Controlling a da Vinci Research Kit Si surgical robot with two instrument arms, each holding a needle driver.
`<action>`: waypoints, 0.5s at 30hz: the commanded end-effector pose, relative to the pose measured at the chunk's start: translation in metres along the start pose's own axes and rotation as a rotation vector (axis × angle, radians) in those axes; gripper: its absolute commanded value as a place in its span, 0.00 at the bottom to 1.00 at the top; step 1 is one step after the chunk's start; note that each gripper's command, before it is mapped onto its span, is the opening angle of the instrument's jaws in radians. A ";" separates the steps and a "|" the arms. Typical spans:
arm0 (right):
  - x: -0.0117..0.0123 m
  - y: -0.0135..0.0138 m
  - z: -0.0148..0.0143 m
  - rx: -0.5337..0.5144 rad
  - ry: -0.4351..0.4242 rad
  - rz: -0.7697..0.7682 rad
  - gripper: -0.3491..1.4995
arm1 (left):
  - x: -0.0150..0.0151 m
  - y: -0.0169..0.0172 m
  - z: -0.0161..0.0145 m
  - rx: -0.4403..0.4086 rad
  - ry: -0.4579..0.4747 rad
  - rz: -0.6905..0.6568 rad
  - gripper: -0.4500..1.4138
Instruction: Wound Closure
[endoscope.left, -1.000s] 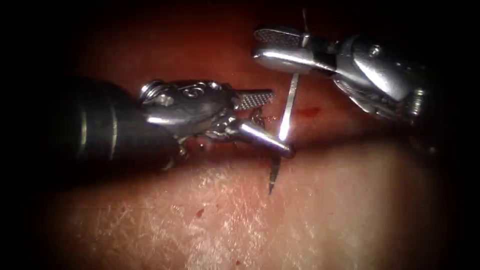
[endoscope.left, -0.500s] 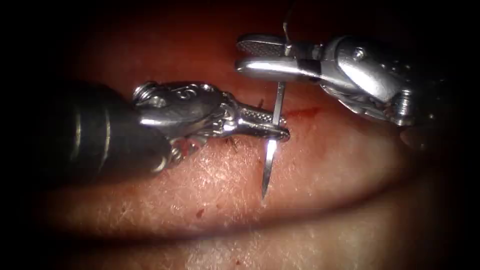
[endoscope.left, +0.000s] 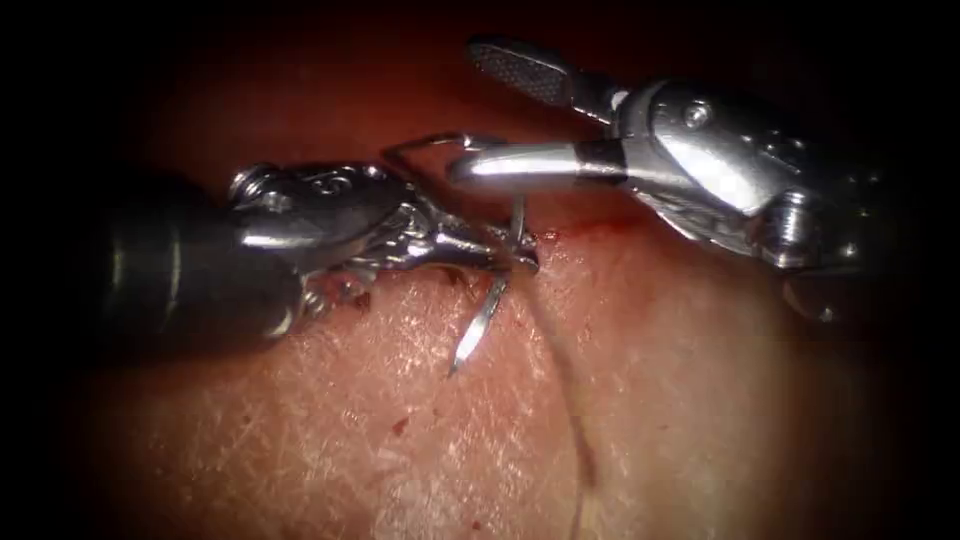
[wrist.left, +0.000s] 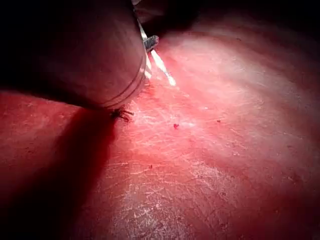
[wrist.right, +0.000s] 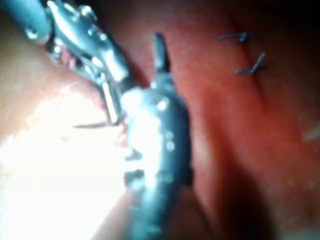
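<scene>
The tissue spreads pale and finely scored across the near field of the endoscope view, darkening to red farther back where the cut runs. Nearest the lens, a dark thread trails over the tissue toward the cut. Beyond it the needle hangs with its sharp tip free above the tissue, on the left of the thread, not in the tissue at that end. The left tool has its jaws closed on the needle partway along its curve, back from the tip; the rest of the curve rises behind the jaws toward the right tool. In the left wrist view the needle glints just past the shaft, and a dark knotted stitch sits on the tissue beside it. A thin streak of red fluid marks the cut to the right of the left tool. Farthest back, the right tool has its 2 jaws spread wide and holds nothing. In the right wrist view, 2 more stitches cross the cut beyond the right tool.
</scene>
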 end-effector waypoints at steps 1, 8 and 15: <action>0.0000 -0.0004 0.0008 -0.011 -0.037 0.002 0.91 | -0.0003 -0.0006 0.0004 0.001 0.003 0.000 0.14; 0.0011 -0.0011 0.0007 -0.121 -0.121 -0.179 0.96 | -0.0003 -0.0009 -0.0002 0.033 0.016 0.001 0.14; 0.0022 -0.0058 0.0008 -0.160 -0.267 -0.332 0.92 | -0.0003 -0.0013 -0.0006 0.079 0.036 0.002 0.15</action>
